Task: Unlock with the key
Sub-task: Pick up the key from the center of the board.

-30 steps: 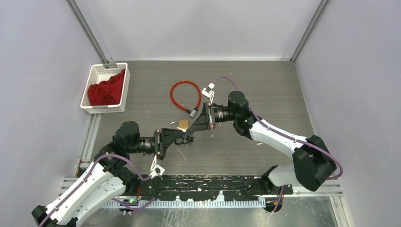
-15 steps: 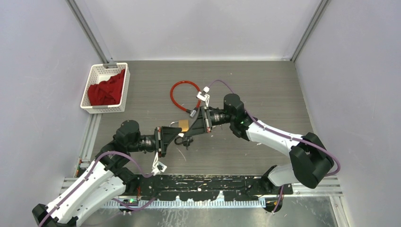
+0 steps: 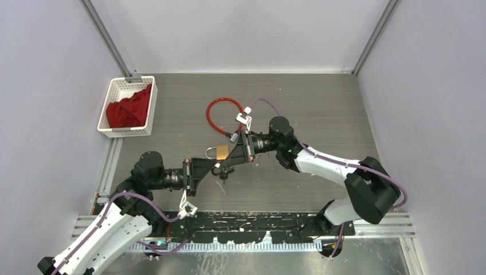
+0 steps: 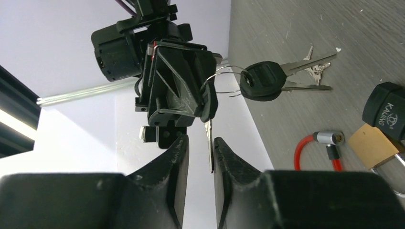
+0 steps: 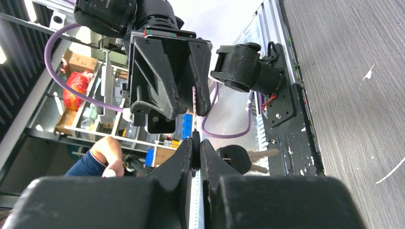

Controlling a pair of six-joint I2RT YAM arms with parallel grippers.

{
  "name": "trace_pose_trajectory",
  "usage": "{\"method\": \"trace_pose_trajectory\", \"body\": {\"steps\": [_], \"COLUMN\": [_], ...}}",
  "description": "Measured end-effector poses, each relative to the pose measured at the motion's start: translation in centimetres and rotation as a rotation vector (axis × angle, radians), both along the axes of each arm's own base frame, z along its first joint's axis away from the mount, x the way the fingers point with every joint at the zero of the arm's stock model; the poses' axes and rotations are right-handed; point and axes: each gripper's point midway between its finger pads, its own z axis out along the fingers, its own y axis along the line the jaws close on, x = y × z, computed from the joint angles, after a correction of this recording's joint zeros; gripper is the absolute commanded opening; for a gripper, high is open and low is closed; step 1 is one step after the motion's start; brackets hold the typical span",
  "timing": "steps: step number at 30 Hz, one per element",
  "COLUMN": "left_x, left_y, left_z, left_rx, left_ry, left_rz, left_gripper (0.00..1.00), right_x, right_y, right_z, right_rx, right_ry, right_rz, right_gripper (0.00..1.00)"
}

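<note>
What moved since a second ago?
The right gripper, shut on the key, slid slightly left. The left arm drew back a little, and its jaws narrowed around the key's blade without clamping it. The padlock, red cable and basket stayed put.

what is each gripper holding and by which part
The right gripper pinches the key by its head. The left gripper holds nothing: its jaws stand apart around the blade.

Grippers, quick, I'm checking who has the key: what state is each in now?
Left gripper: open, fingers flanking the key with a gap showing.
Right gripper: shut on the key.
</note>
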Motion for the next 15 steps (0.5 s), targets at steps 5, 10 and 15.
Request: {"method": "trace_pose_trajectory", "body": {"steps": [5, 10, 15], "left_x": [-0.21, -0.24, -0.13], "left_y": [0.2, 0.28, 0.36], "left_z": [-0.45, -0.56, -0.8], "left_rx": [-0.003, -0.006, -0.003], "left_ry": [0.038, 0.052, 0.068], "left_rz": [0.008, 0.013, 0.023], "left_gripper": [0.23, 0.06, 0.0], "right_x": [0.14, 0.1, -0.03], "right_y": [0.17, 0.31, 0.59], "right_z": [-0.63, -0.51, -0.52], "right_rx": [0.011, 0.037, 0.047], "right_ry": [0.038, 0.051, 0.058], "right_rz": [-0.003, -0.002, 0.008], "right_gripper": [0.01, 0.01, 0.21]}}
